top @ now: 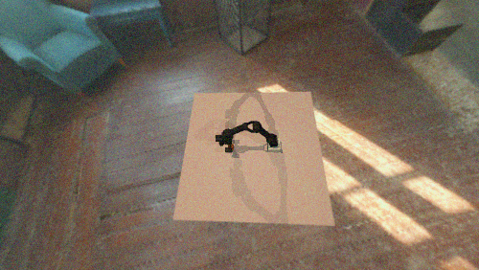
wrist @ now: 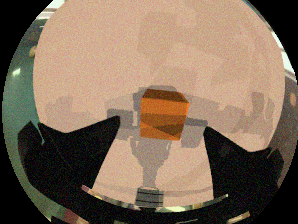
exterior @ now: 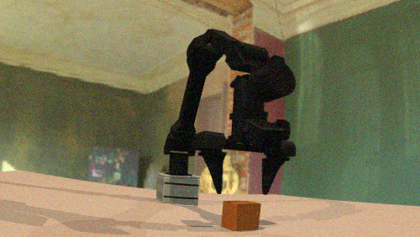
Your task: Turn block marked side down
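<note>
"What do you see nearest to you?"

"In my exterior view, the orange block (top: 232, 146) (exterior: 241, 216) (wrist: 162, 117) is nearest, resting on the counter (top: 254, 201) (exterior: 84, 210) (wrist: 100, 50). Which face is the marked one, I cannot tell."

"And the claw (top: 228, 146) (exterior: 242, 193) (wrist: 164, 125)?"

"I have it open wide, with nothing between its fingers. It points downward, and in the exterior view its tips are higher than the block, at twelve o'clock from it, not touching."

"What is farther?"

"My grey base with dark stripes (top: 279, 149) (exterior: 191, 197) (wrist: 150, 200) stands at ten o'clock from the block in this same view. From it the black arm (top: 255, 126) (exterior: 193, 97) rises and bends over."

"And the farthest?"

"The green wall (exterior: 357, 126), at two o'clock from the block. In the top view, a pale blue armchair (top: 72, 48) is at ten o'clock, well apart from the counter."
</note>
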